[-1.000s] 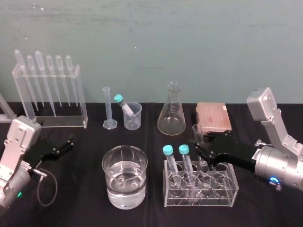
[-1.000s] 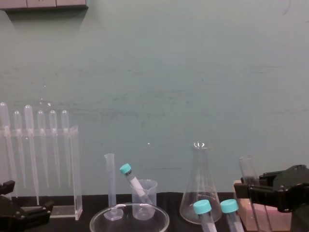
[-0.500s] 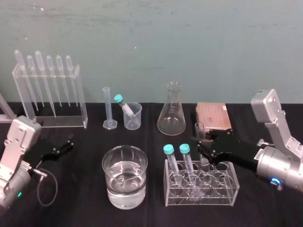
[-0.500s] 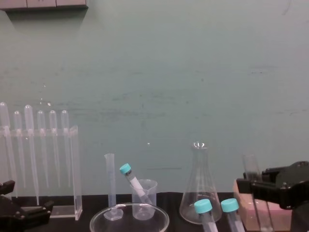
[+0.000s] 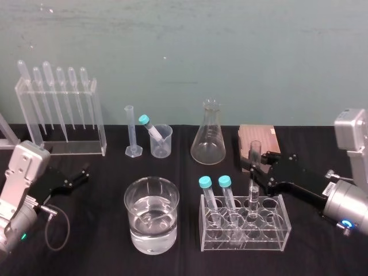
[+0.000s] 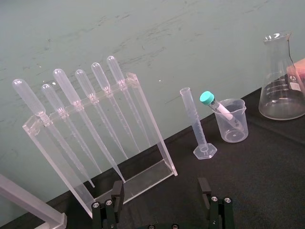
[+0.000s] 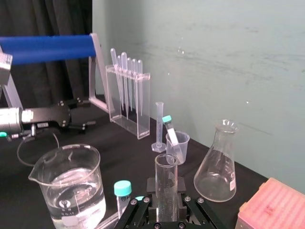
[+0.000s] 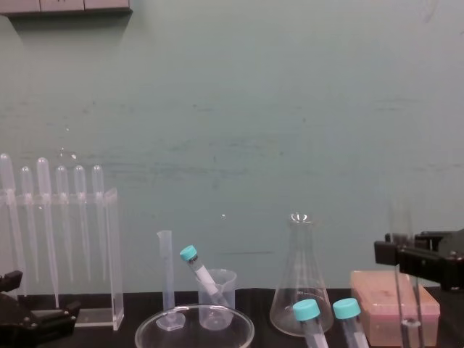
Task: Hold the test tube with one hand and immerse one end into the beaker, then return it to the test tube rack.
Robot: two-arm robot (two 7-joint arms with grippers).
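Glass test tube (image 5: 254, 153) stands upright, pinched by the right tool (image 5: 256, 171) at the rack's (image 5: 277, 236) far edge, beaker (image 5: 133, 229) apart; left tool (image 5: 80, 175) spread

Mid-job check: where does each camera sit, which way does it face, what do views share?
Head: high, looking down at the table; left tool parked left, right tool holding the test tube at the rack.
Chest: low, facing the wall; right tool at right edge.
Left wrist: on the left arm, facing the pipette stand; its open tool in view.
Right wrist: behind the held test tube, facing the beaker and left tool.
Shared: the flask, all four.
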